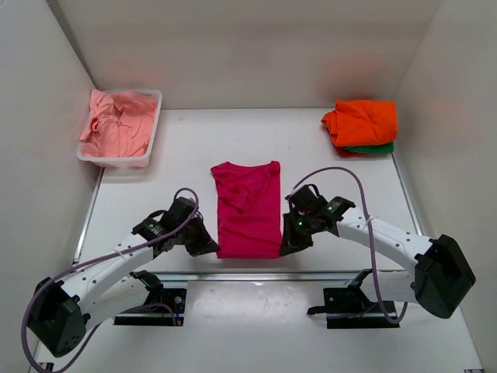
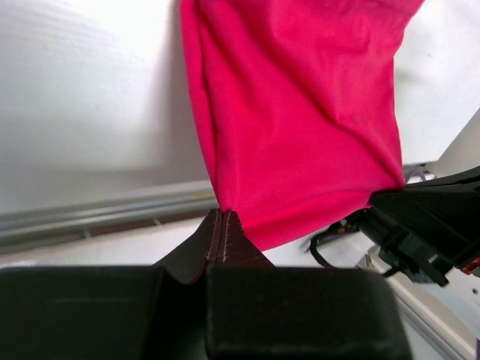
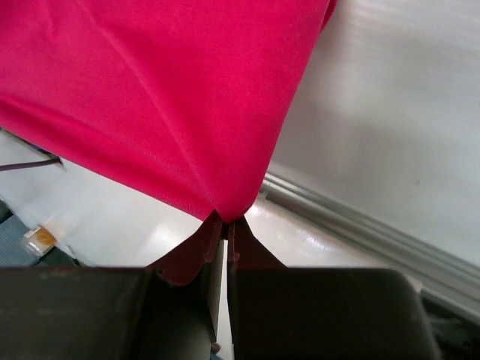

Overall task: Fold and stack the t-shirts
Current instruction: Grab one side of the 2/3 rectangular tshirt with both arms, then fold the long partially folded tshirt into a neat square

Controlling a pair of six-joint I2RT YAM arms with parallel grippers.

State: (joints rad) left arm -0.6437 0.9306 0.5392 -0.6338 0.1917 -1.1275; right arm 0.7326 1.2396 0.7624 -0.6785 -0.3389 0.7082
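Held up by its near end in the middle of the table, the magenta t-shirt shows as a long narrow strip, with its collar toward the far side and its bottom hem toward the arms. The sleeves seem to be turned in, so I judge that the lengthwise folds are done. The left gripper is closed tight on the near left corner of the hem, and the right gripper pinches the near right corner in the same way. In both wrist views the cloth comes to a small peak between the closed fingertips. Taking both corners at once makes sense, because the next fold probably carries the hem toward the collar, and an even grip keeps that edge straight. At the far right corner the orange t-shirt lies folded on the green t-shirt, likely the stack for the magenta one. The salmon pink t-shirts wait crumpled in the white tub at the far left.
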